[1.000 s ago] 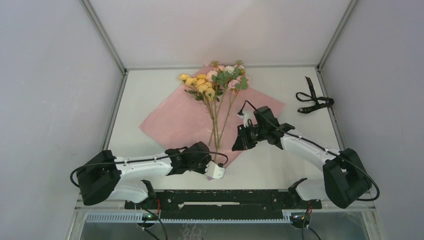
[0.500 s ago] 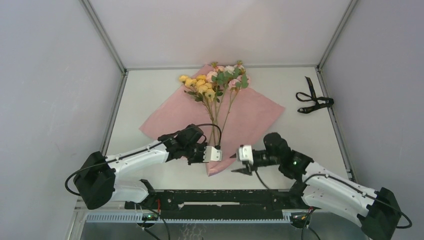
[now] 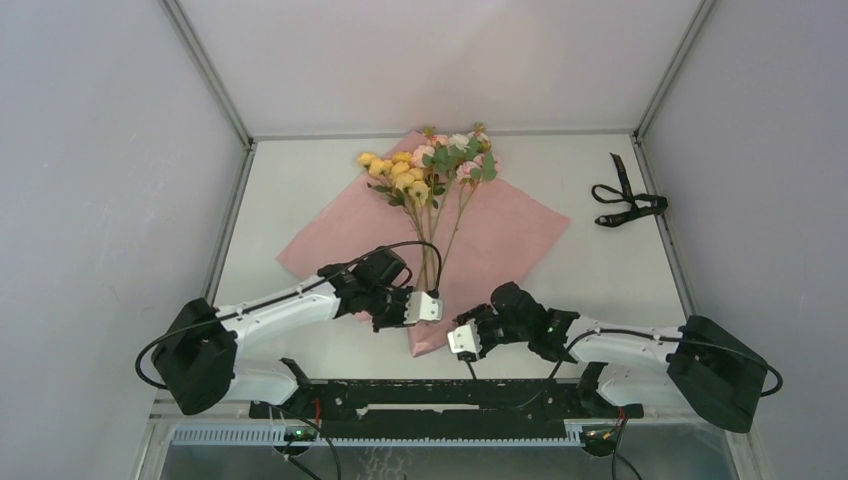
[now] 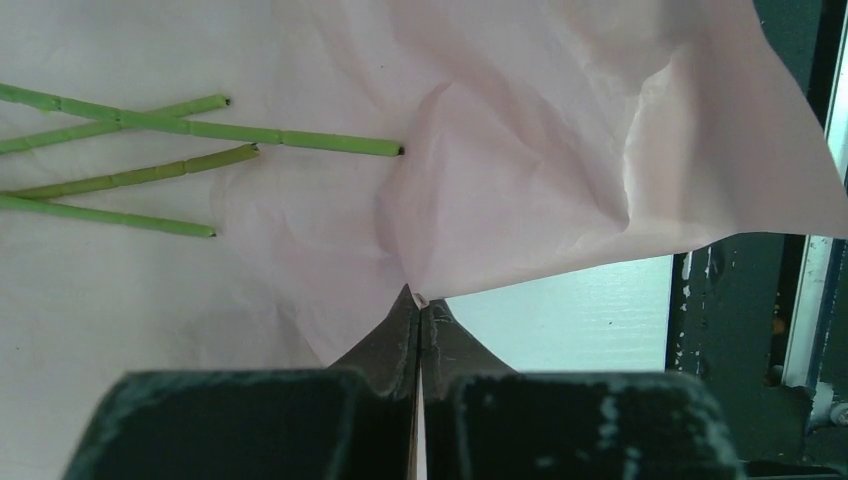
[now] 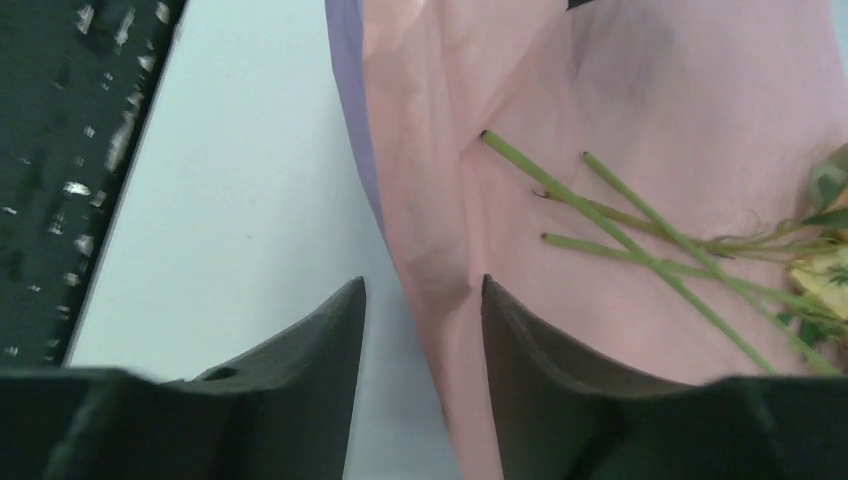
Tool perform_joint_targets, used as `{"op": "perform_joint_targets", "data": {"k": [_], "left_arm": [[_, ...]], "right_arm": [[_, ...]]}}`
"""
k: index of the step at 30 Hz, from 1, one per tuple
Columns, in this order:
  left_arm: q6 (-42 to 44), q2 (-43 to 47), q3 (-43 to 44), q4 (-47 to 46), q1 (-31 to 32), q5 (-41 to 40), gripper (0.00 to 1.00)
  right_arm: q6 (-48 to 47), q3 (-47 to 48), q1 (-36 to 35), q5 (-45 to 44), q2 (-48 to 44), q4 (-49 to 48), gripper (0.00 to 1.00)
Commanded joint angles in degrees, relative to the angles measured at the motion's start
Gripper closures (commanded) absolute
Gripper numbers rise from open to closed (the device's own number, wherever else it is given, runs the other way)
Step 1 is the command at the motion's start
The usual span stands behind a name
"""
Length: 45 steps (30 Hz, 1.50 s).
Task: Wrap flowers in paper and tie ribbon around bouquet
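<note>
At the near edge of the table (image 3: 290, 180), the right gripper (image 5: 421, 283) stands wide. Its 2 jaws sit either side of the near corner of the paper (image 3: 340, 235) and grip nothing. Just beyond, the left gripper (image 4: 418, 298) is pinched on the paper's edge, puckering it beside 4 stem ends. The flowers (image 3: 430, 165) lie on the open sheet, blooms toward the far edge. The ribbon (image 3: 628, 202) lies loose near the far right corner. Wrapping looks barely begun; folding and tying remain.
</note>
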<state>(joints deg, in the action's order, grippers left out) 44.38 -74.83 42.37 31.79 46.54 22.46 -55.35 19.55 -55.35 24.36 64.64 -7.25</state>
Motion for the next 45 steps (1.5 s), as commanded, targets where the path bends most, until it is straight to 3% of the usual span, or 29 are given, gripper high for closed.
{"op": "perform_joint_targets", "data": {"k": [1,2,3,4,7,9,14,21,26,29,32,39,43,45], "left_arm": [[-1.3,-0.4,4.1,1.5,-1.0,3.3,1.00],[-1.4,-0.5,4.4,1.8,-1.3,3.6,0.98],[-1.4,-0.4,4.8,2.5,-1.8,3.9,0.89],[-1.0,-0.5,5.4,3.4,-2.2,3.8,0.76],[2.9,-0.9,8.1,10.8,-4.0,2.5,0.37],[6.5,-1.7,10.8,18.7,-6.1,1.9,0.26],[6.3,-1.4,12.5,22.6,-9.5,1.5,0.21],[-4.5,2.8,10.4,12.4,-8.7,6.3,0.04],[-10.9,1.5,6.7,1.8,-5.5,3.3,0.03],[-14.2,-0.9,6.5,-4.1,-4.9,-1.3,0.05],[-15.9,-2.8,8.5,-5.6,-5.2,-3.7,0.13],[-19.3,-2.6,7.8,-7.8,-5.4,-0.7,0.62],[-21.3,-3.9,9.9,-5.8,-5.7,-2.5,0.99],[-21.9,-4.9,10.3,-6.8,-6.6,-3.8,1.00]], "right_arm": [[0.1,2.3,-0.7,-2.9,1.2,-7.5,0.65],[1.8,2.3,-0.6,-3.0,1.1,-7.7,0.86],[3.5,2.2,-0.6,-3.2,0.9,-7.8,0.96],[5.1,2.1,-0.4,-3.0,0.7,-7.7,1.00],[8.0,1.3,1.0,-1.0,0.2,-8.6,1.00],[11.1,1.5,3.6,2.0,0.8,-9.7,1.00],[23.4,4.2,9.9,7.5,2.7,-9.7,1.00],[40.9,9.7,17.3,12.3,6.9,-5.8,1.00],[51.3,10.3,21.7,14.8,9.0,-5.9,1.00],[54.2,10.6,22.9,15.8,10.5,-6.3,1.00],[55.1,11.3,24.0,16.3,12.0,-5.9,1.00],[60.5,12.3,27.8,17.6,15.1,-6.9,1.00],[61.5,12.4,28.5,16.7,15.2,-6.6,0.88],[61.6,12.8,28.8,16.0,14.2,-5.6,0.80]]}}
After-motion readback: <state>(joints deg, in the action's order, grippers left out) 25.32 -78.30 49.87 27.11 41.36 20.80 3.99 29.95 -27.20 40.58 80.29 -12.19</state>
